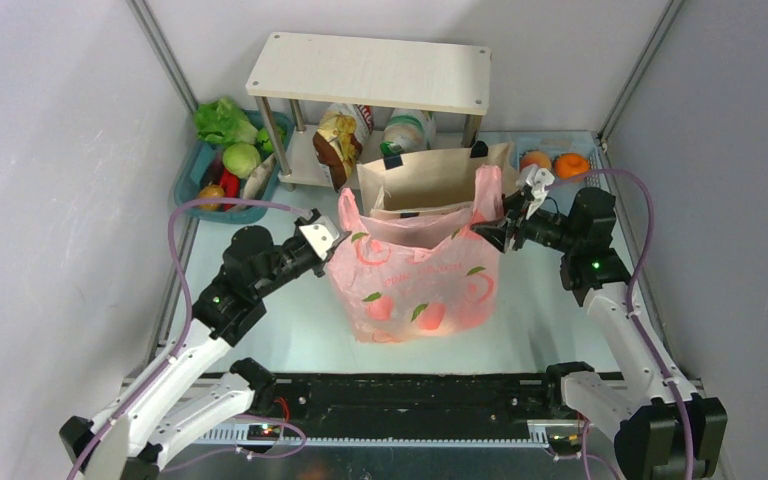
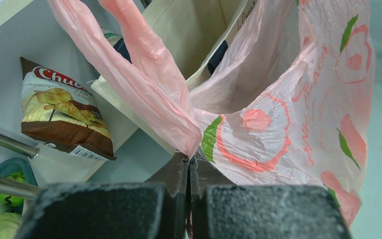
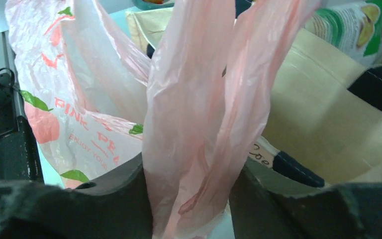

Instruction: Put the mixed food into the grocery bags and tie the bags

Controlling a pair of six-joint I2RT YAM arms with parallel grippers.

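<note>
The pink plastic bag (image 1: pixel 415 285) with peach prints stands at mid-table, right in front of the beige canvas tote (image 1: pixel 430 180). My left gripper (image 1: pixel 332 238) is shut on the base of the pink bag's left handle (image 2: pixel 149 84), the jaws pinched together (image 2: pixel 189 162). At the bag's right side, my right gripper (image 1: pixel 500 228) is open, its fingers on either side of the bunched right handle (image 3: pixel 204 114), which fills the gap (image 3: pixel 189 174). A brown-yellow crisp packet (image 1: pixel 338 145) (image 2: pixel 62 112) leans under the shelf. What lies inside the bags is hidden.
A white shelf (image 1: pixel 370 70) stands at the back with packets beneath it, including a green one (image 1: pixel 408 130). A teal basket (image 1: pixel 192 180) of vegetables sits at back left. Two orange fruits (image 1: pixel 555 162) lie at back right. Grey walls close in both sides.
</note>
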